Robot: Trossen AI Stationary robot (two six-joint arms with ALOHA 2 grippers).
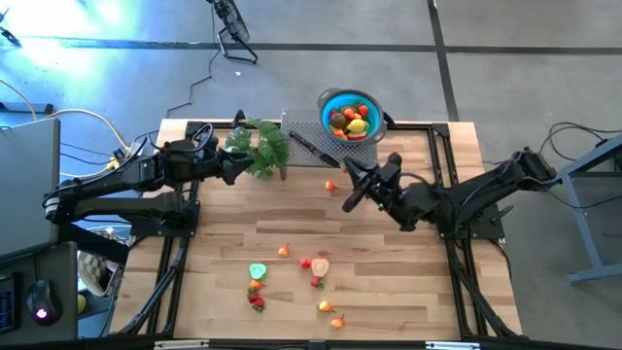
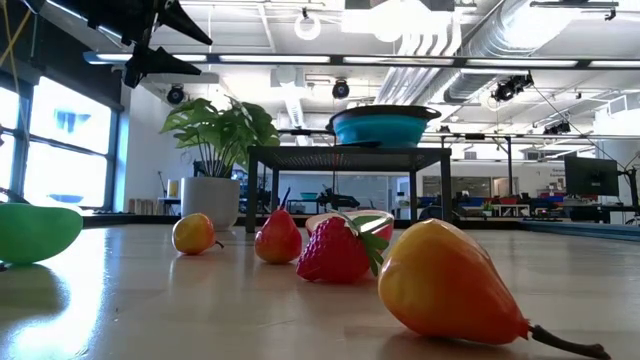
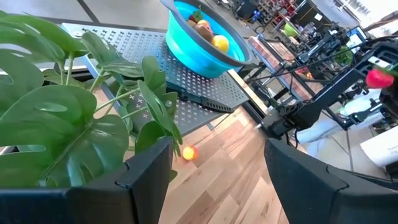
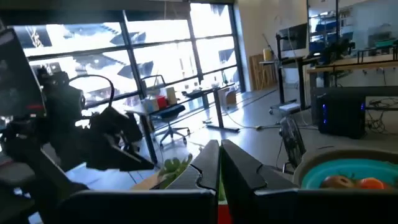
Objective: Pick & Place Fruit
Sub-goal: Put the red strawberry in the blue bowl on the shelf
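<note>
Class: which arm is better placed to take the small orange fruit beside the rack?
Right: its pincer, though shut, hangs just beside the orange fruit; the left pincer sits farther off by the leafy plant.

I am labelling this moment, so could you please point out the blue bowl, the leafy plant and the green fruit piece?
blue bowl (image 1: 327, 101): high view, on its left rim.
leafy plant (image 1: 264, 148): high view, on its leaves.
green fruit piece (image 1: 258, 271): high view, on its middle.

You're looking past the right gripper (image 4: 219, 163), its two dark fingers pressed together. Beyond them sits the blue bowl (image 4: 323, 171) holding fruit (image 4: 356, 182); the left arm (image 4: 68, 134) shows against the windows (image 4: 161, 56).
</note>
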